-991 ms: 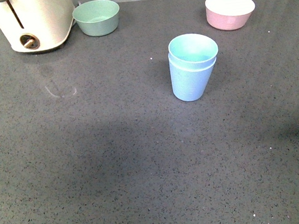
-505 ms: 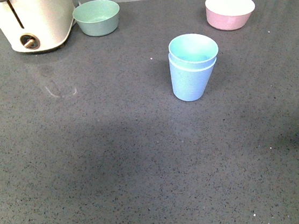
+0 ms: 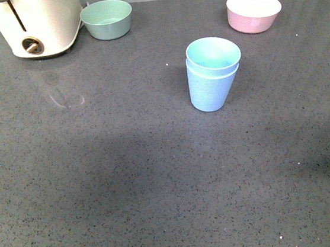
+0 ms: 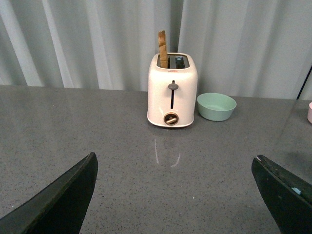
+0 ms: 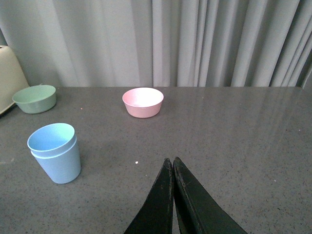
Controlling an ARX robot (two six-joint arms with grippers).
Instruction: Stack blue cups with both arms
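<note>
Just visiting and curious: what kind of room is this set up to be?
Probably a mock kitchen counter: a cream two-slot toaster holding toast, mint-green and pink bowls on a speckled grey stone-look countertop, grey curtains behind.

One light blue plastic tumbler [image 3: 212, 54] sits nested in the other light blue plastic tumbler [image 3: 209, 91] mid-bench [image 3: 130, 181]. Behind-left stand a cream toaster [image 3: 37, 22] and mint-green bowl [image 3: 106, 19]; behind-right, a pink bowl [image 3: 253, 12].
</note>
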